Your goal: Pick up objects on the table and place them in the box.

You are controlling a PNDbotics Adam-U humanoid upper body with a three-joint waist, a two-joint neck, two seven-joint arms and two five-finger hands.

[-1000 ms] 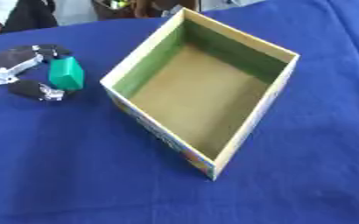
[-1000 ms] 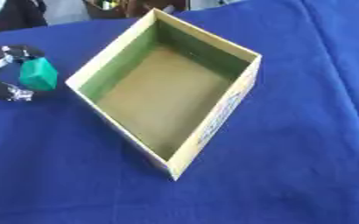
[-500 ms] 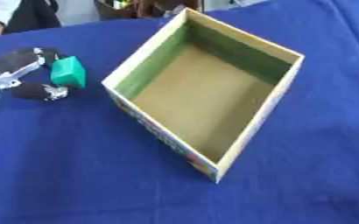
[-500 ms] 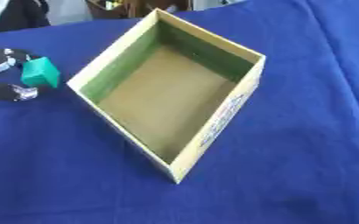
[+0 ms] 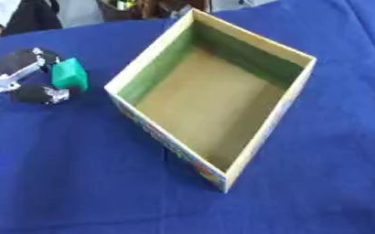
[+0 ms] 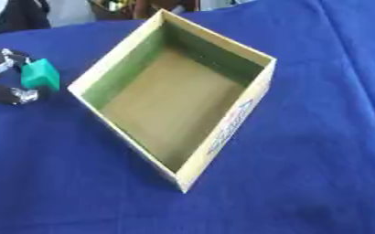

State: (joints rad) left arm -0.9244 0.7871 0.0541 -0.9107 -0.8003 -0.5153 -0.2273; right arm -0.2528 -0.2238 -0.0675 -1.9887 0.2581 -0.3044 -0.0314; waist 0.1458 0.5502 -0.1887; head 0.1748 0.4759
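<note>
Black-and-silver left hand [image 5: 18, 77] sits left of the box [image 5: 263, 123], fingers and thumb open around a small green block [image 5: 69, 75]. Compared with a second ago, block and hand stay about as far from the box's left wall and appear down at the blue table [image 5: 78, 183]. Judgement: pick under way, carry toward the box still to come. Box interior empty. Right hand not seen, apart from perhaps a dark speck at the right edge of the right eye view.
</note>
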